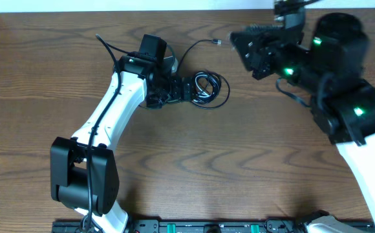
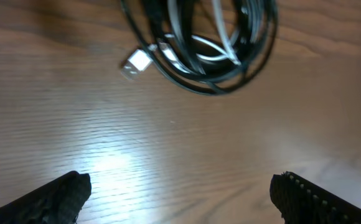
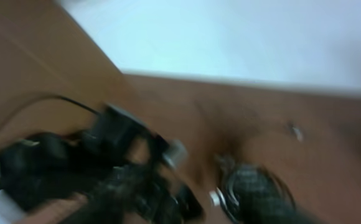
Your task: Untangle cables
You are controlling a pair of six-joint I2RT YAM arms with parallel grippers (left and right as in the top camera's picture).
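Closest in, on the left wrist camera, I see the left gripper (image 2: 180, 198) with its two black fingers (image 2: 62, 198) spread wide at the bottom corners of the view, with nothing between them but bare wooden table (image 2: 168, 143). Just beyond that strip of wood lie the cables (image 2: 202, 50), wound together in a loose coil. Black loops run round the outside, a white cord (image 2: 215, 45) threads through the middle, and a small silver plug (image 2: 135, 62) sticks out on the coil's left side, resting on the wood. The fingers stop short of the coil and touch none of it. On the overhead camera the coil sits just past the tip of the left gripper, towards the far middle of the table. One black cord (image 1: 203, 42) trails out of it in a curve towards the far edge, ending in a far plug (image 1: 218, 43). Farther right, the right gripper (image 1: 247, 48) hangs above the table, apart from the coil and blurred. I cannot tell whether its jaws are apart or together, and the right wrist camera is too smeared to settle it
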